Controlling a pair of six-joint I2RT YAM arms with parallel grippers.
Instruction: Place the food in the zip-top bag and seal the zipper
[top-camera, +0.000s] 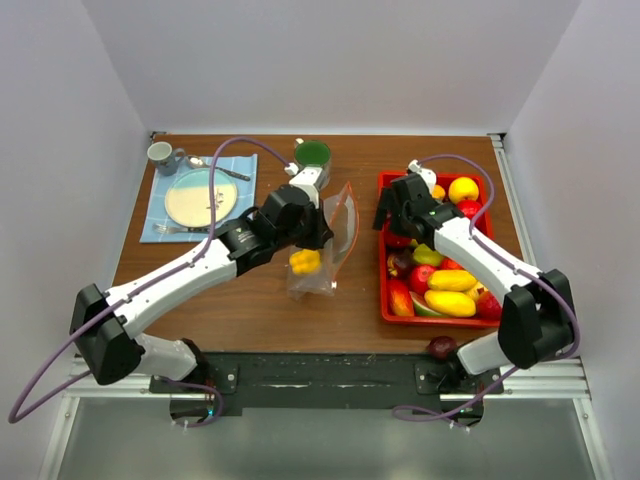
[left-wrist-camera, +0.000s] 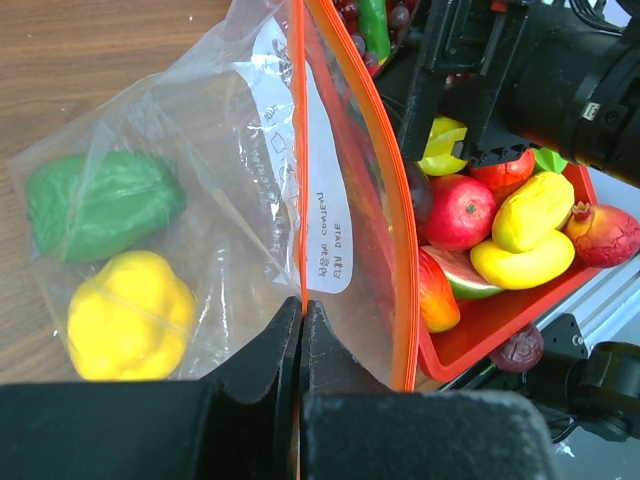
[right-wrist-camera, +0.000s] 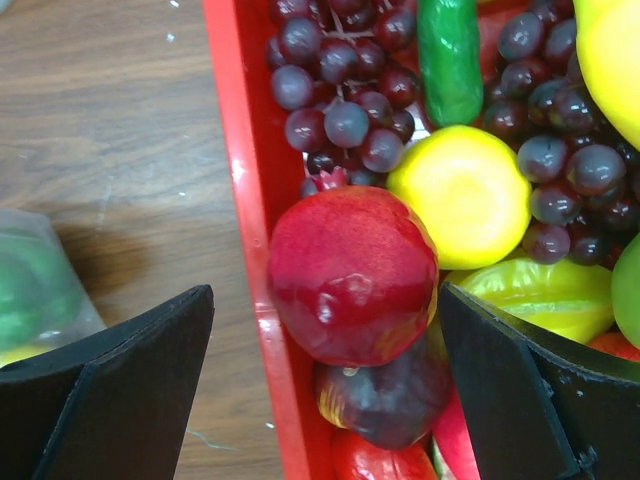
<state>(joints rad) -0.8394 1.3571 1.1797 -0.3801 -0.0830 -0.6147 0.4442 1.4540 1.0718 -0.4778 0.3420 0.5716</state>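
Evidently the left claw (left-wrist-camera: 301, 330) is pinching the rim of the crinkly clear plastic bag (left-wrist-camera: 215, 110), propping it open, while the spread right claw (right-wrist-camera: 325, 300) is straddling a glossy red fruit (right-wrist-camera: 350, 270).

My left arm (top-camera: 180, 275) stretched toward centre, left gripper (left-wrist-camera: 301, 310) pinched closed; my right arm (top-camera: 480, 255) reaching far, right gripper (right-wrist-camera: 325, 300) spread wide, pointing down.

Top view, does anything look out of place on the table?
Yes. One dark purple fruit lies alone at the near edge of the table, outside the red tray where the rest is piled.
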